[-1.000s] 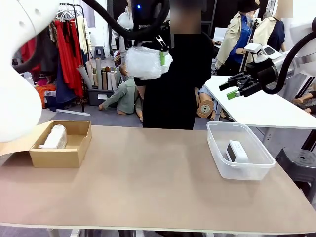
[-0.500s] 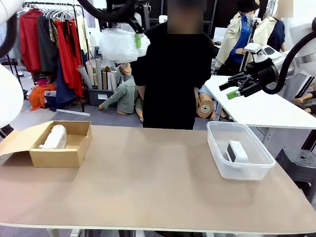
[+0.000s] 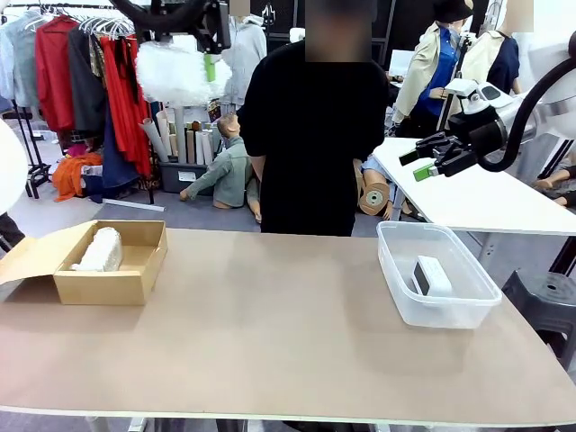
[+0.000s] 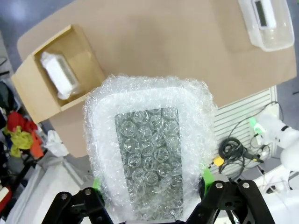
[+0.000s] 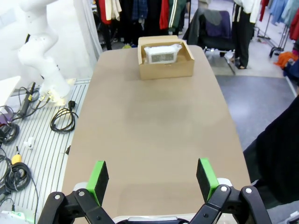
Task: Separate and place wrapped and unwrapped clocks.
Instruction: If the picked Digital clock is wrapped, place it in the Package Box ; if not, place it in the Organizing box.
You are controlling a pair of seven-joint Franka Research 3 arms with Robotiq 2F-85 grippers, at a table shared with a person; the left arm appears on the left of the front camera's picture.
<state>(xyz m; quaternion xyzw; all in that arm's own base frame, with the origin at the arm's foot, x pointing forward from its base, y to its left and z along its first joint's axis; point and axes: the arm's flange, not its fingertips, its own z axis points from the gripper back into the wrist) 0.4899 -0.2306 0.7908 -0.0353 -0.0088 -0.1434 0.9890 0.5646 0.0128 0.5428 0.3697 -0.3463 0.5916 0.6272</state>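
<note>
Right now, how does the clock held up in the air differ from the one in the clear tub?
The held clock is swathed in bubble wrap and gripped high by the left gripper. The clock in the tub is bare, smooth white, lying inside the clear bin. Both look like rounded rectangular blocks.

There are two wrapped clocks: one [image 3: 176, 74] high above the cardboard box [image 3: 112, 270], one [image 3: 99, 249] inside it. One bare white clock [image 3: 432, 274] sits in one clear bin [image 3: 450, 310], far from the box.
</note>
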